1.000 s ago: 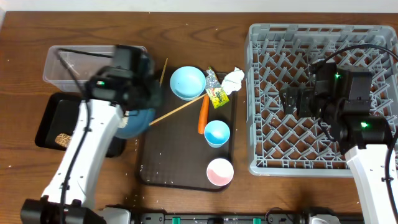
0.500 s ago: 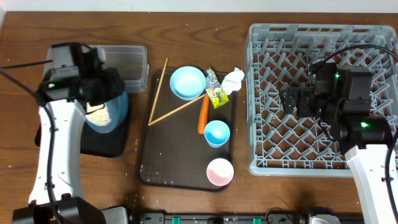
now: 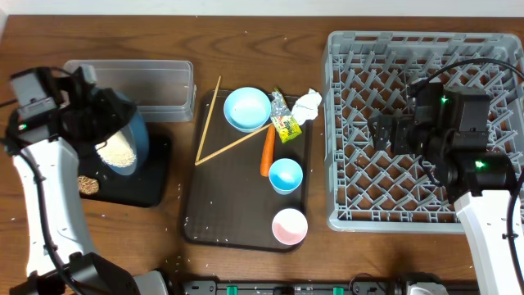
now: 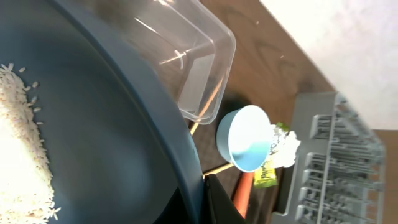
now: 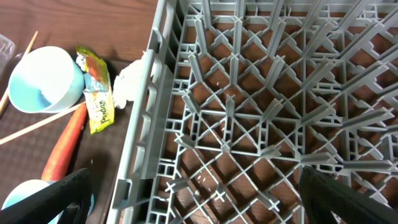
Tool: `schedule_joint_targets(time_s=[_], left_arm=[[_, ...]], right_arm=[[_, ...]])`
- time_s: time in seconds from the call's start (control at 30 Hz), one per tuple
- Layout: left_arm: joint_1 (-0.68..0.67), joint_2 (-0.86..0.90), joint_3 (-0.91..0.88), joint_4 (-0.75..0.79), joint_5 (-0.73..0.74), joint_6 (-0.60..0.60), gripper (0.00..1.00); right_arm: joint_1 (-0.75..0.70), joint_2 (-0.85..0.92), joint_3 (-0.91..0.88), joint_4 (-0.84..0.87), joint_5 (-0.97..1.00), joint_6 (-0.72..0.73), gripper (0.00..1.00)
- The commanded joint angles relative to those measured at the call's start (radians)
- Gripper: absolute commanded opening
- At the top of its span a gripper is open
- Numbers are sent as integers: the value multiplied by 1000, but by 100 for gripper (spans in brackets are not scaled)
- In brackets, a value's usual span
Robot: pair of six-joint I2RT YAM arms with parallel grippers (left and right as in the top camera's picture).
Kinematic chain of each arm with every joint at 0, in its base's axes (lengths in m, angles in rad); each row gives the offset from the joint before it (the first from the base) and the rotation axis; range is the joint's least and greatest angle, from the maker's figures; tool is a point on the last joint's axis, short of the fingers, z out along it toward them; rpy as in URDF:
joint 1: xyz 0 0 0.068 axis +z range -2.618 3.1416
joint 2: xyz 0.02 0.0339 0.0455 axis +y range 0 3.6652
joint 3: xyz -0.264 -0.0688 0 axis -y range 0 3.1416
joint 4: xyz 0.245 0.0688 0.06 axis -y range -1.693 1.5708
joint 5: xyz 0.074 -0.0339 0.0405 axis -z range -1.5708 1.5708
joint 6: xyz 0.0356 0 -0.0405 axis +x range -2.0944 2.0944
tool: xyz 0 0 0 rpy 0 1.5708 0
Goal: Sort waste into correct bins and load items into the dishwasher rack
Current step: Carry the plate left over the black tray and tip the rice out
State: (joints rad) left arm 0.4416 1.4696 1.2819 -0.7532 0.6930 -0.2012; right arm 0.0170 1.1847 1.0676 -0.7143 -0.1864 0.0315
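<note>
My left gripper [image 3: 92, 116] is shut on the rim of the large dark blue plate [image 3: 131, 131] and holds it tilted over the shallow black tray [image 3: 151, 172]. White rice [image 3: 117, 149] lies on the plate, also in the left wrist view [image 4: 22, 143]. A brown lump [image 3: 88, 184] lies in the black tray. The clear tub [image 3: 131, 86] stands behind. My right gripper [image 3: 385, 131] is open and empty above the grey rack [image 3: 426, 131]. Light blue bowl [image 3: 247, 109], carrot [image 3: 268, 150], wrapper [image 3: 284, 119], tissue [image 3: 308, 104], light blue cup [image 3: 286, 174], pink cup [image 3: 289, 226] and chopsticks [image 3: 233, 145] lie on the serving tray.
The dark brown serving tray [image 3: 237, 205] sits mid-table between the bins and the rack. Rice grains are scattered on it and on the table near its front edge. In the right wrist view the rack wall [image 5: 146, 106] runs between my fingers.
My left arm has swung left with the plate, from beside the serving tray to over the black tray, and tilted it more. The right arm has not moved.
</note>
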Motion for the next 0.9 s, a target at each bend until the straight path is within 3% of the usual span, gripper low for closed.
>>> schedule_joint_targets(time_s=[0.0, 0.3, 0.87], left_arm=[[53, -19, 23, 10, 114, 44, 6], [150, -13, -23, 64, 243, 70, 6], [178, 27, -53, 61, 378, 163, 6]], right_arm=[[1, 5, 18, 0, 3, -22, 99], [1, 5, 18, -4, 3, -22, 99], [1, 5, 18, -23, 3, -22, 99]])
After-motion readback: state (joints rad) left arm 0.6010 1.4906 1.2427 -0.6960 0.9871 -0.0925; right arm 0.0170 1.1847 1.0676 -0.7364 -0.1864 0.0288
